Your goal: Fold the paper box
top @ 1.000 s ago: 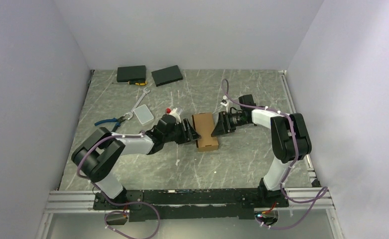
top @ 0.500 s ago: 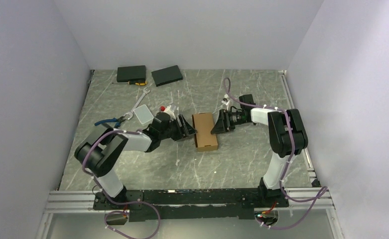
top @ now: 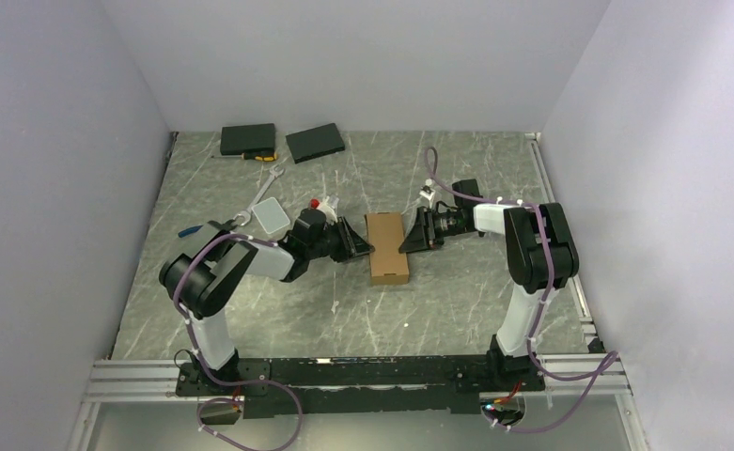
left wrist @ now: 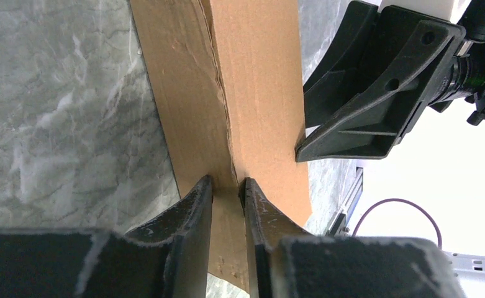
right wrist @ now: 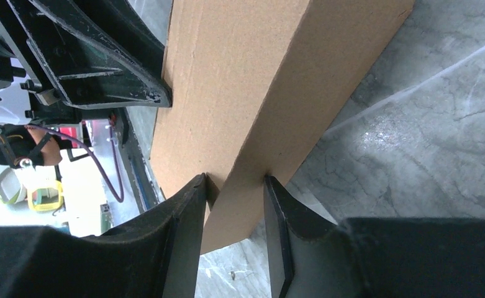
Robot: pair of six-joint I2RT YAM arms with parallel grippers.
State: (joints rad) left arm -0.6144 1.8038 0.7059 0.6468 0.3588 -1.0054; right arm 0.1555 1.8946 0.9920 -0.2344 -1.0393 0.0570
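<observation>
Table (top: pixel 457 301): paper box (top: pixel 386 248) between left gripper (top: pixel 365 250), right gripper (top: pixel 404 244)

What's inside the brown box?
You can't see in. The box looks folded shut, so only its plain brown top and sides show. Whether it holds anything or is empty is hidden by the cardboard.

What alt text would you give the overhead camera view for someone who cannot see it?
A closed brown paper box lies in the middle of a grey marbled table, with two robot arms reaching in from either side, the left fingers and right fingers at its long sides. Farther back lie two black slabs, a wrench and a small white container.
</observation>
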